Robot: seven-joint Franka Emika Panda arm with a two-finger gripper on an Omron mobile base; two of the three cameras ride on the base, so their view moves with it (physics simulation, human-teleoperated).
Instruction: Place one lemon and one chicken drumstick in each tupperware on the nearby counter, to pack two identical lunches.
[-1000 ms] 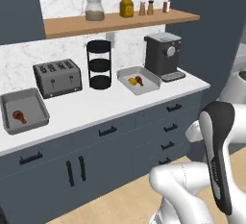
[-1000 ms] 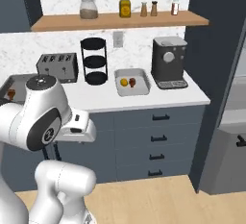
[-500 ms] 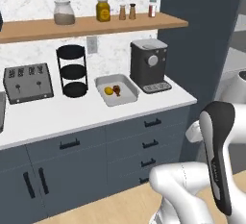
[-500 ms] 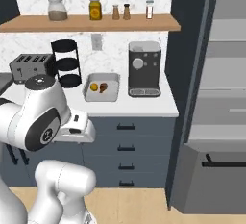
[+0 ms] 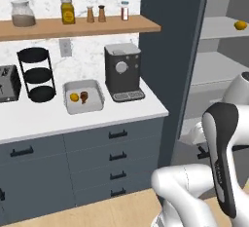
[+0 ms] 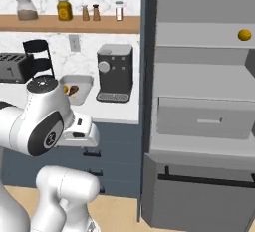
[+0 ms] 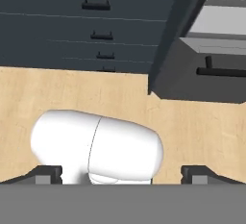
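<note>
A white counter (image 5: 87,119) over dark blue-grey drawers holds a grey tupperware (image 5: 83,96) beside a black coffee machine (image 5: 122,71). Inside the tray, a lemon (image 5: 74,97) lies just left of a chicken drumstick (image 5: 84,96). To the right, an open fridge shows a second lemon (image 6: 244,35) on an upper shelf (image 6: 199,37). The gripper (image 7: 122,175) points down at the wooden floor (image 7: 202,131), its fingers wide apart and holding nothing.

Two lemons (image 5: 74,97) (image 5: 240,25), one tupperware (image 5: 84,107), perhaps one chicken drumstick (image 5: 84,96).
</note>
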